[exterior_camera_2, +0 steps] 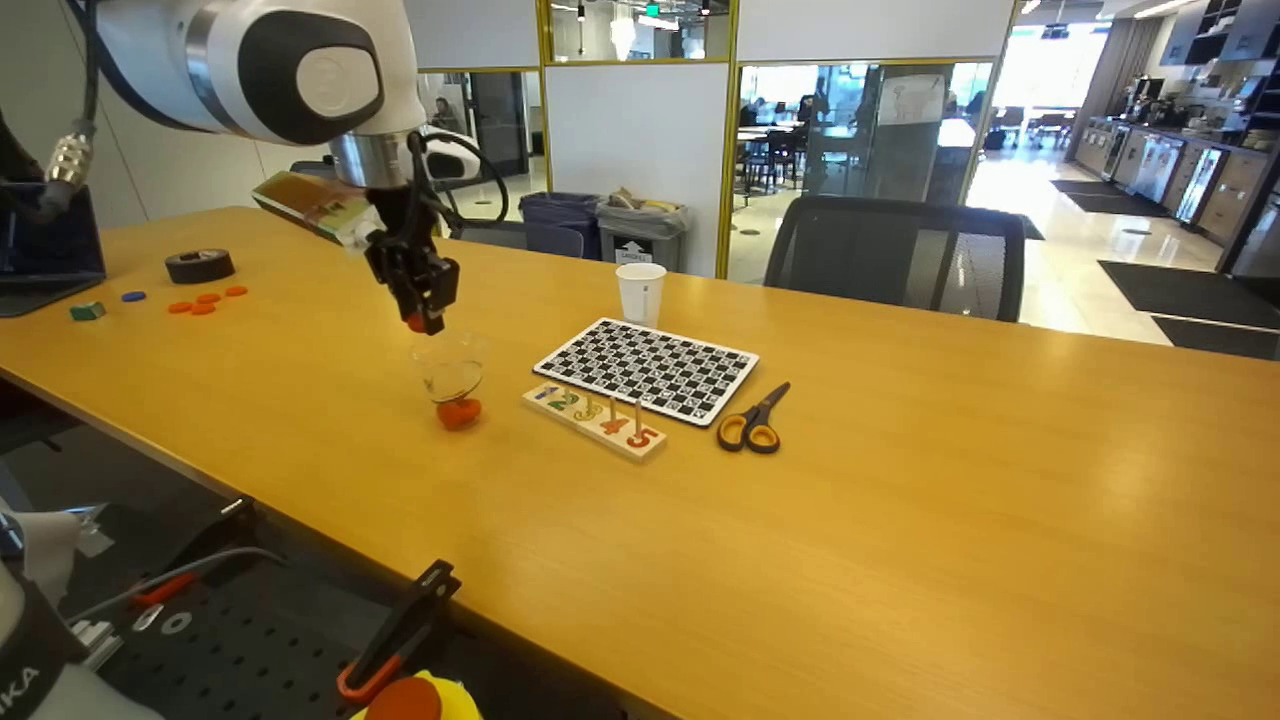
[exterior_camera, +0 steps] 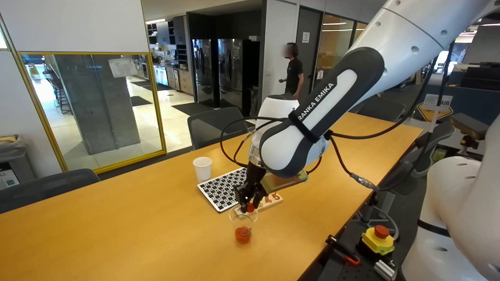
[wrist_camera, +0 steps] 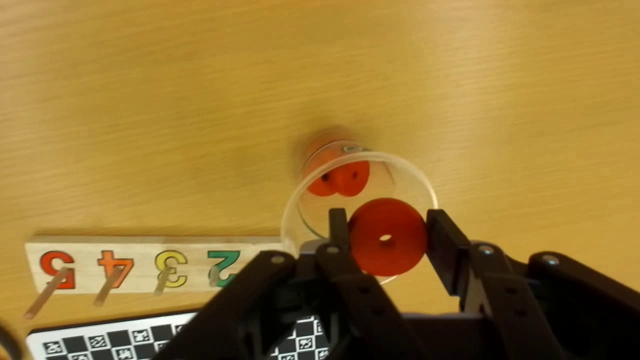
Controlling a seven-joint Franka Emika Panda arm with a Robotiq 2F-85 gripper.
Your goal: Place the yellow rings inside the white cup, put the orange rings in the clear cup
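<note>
Well, a long tan table [exterior_camera_2: 900, 520] takes up most of what I can see from over here. My Panda arm [exterior_camera: 332, 97] reaches over it and bends down toward the top. A black mesh chair [exterior_camera_2: 895, 260] stands at the far side, and part of a laptop [exterior_camera_2: 45, 250] shows near one end in an exterior view.

A flat black and white checkerboard [exterior_camera_2: 650, 368] lies on the table. Just beside it is a wooden number board [exterior_camera_2: 600, 425] with little pegs and bright numbers. My gripper [wrist_camera: 387, 230] points down. Its fingers [wrist_camera: 447, 252] are part way apart, pinching one orange ring [wrist_camera: 387, 257] from both sides, and I can see the hole in its middle.

The white cup [exterior_camera_2: 640, 293] stands upright by the edge of the checkerboard; I can't tell if they touch. The clear cup [exterior_camera_2: 452, 370] stands upright too, near the number board, and the ring I hold is just over its rim.

Scissors [exterior_camera_2: 757, 412] with orange and black handles lie near the checkerboard. A roll of black tape [exterior_camera_2: 198, 266] sits well apart from them, with a green block [exterior_camera_2: 87, 311] not far off.

Last come the smallest bits. A blue round piece [exterior_camera_2: 133, 297] and four orange rings [exterior_camera_2: 207, 298] lie near the tape. Two more sit side by side low in the clear cup.
</note>
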